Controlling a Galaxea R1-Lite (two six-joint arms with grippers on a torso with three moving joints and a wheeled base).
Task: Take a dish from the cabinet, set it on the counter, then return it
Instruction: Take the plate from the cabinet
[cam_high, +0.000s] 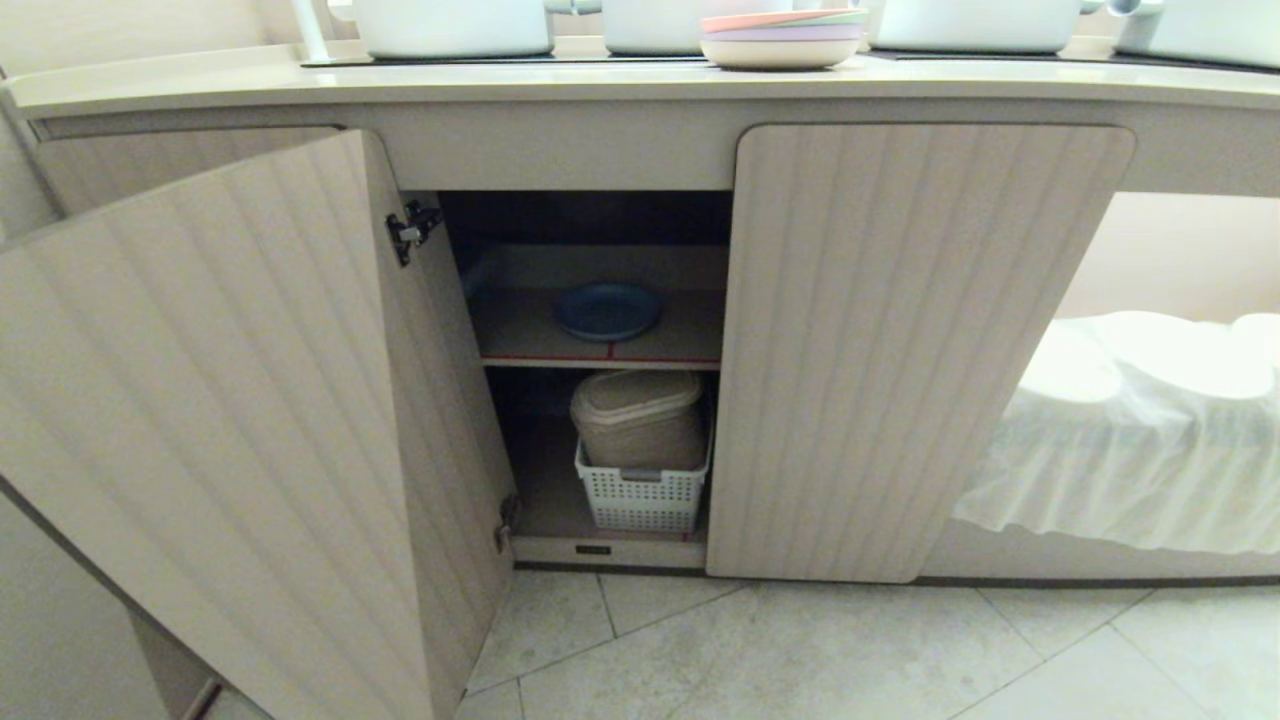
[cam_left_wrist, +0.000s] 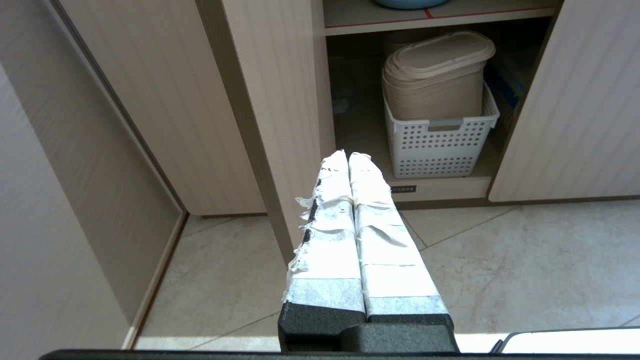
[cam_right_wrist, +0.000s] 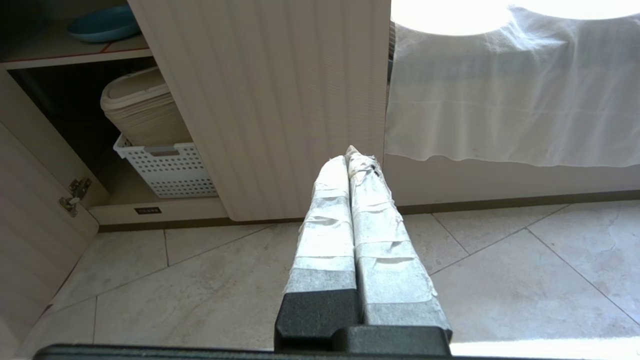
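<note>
Both claws, left claw (cam_left_wrist: 348, 157) and right claw (cam_right_wrist: 351, 156), clenched empty above tiled floor (cam_high: 850, 650).

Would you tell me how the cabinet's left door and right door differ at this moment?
The left door is swung wide open, showing its hinges; the right door sits shut, flush with the cabinet front. The left door exposes the shelf holding the blue dish; the right door hides everything behind it. Both are beige and vertically ribbed.
</note>
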